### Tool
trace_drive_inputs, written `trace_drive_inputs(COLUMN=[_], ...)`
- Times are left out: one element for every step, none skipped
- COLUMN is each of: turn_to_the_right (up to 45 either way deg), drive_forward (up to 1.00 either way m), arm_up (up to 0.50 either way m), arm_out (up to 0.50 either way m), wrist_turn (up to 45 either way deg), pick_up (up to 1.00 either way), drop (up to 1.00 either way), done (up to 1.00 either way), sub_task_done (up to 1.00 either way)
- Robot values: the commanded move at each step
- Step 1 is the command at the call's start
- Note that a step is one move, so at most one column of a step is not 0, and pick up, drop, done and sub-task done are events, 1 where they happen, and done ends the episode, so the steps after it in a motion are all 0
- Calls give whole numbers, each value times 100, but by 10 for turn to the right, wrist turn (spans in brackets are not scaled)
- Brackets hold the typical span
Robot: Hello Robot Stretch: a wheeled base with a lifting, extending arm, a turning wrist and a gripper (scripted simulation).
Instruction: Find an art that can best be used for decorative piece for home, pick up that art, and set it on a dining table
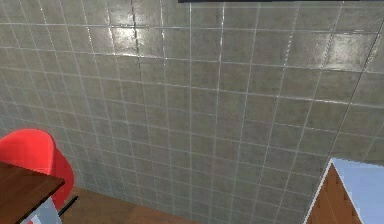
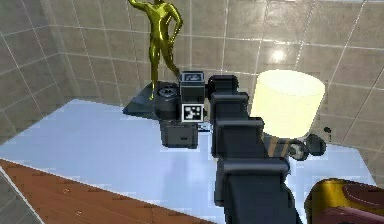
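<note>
1. Target: the golden figure statue (image 2: 156,35) stands upright on its dark base (image 2: 138,103), at the far side of the pale blue tabletop (image 2: 90,135) and near the tiled wall (image 2: 60,50). Its long axis is vertical.
2. Key relation: in the arm side view the gripper (image 2: 162,97) sits at the level of the statue's base, by the figure's feet. The statue rises up and to the picture's left from the fingers. Whether the fingers touch, flank or merely stand beside the base cannot be told.
3. Finger state: the pictures do not show how the fingers are set. Because the statue stands on the tabletop at the gripper's far end, it cannot be told whether the gripper holds anything.
4. Arm pose: the arm (image 2: 245,150) is extended across the tabletop, low over it, with its white marker squares (image 2: 192,110) on the gripper itself.
5. Clearance: a lamp with a cream shade (image 2: 287,103) stands just right of the arm (a lift straight up should, by judgement, avoid it).
6. Destination: the forward view shows a dark wooden table (image 1: 18,195) with a red chair (image 1: 35,160) beside it, probably the dining table.
</note>
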Motion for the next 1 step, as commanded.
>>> trace_drive_inputs(turn_to_the_right=[0], drive_forward=[0], arm_up=[0], arm_out=[0], wrist_turn=[-450], pick_up=[0], drop=[0], done=[0], sub_task_done=[0])
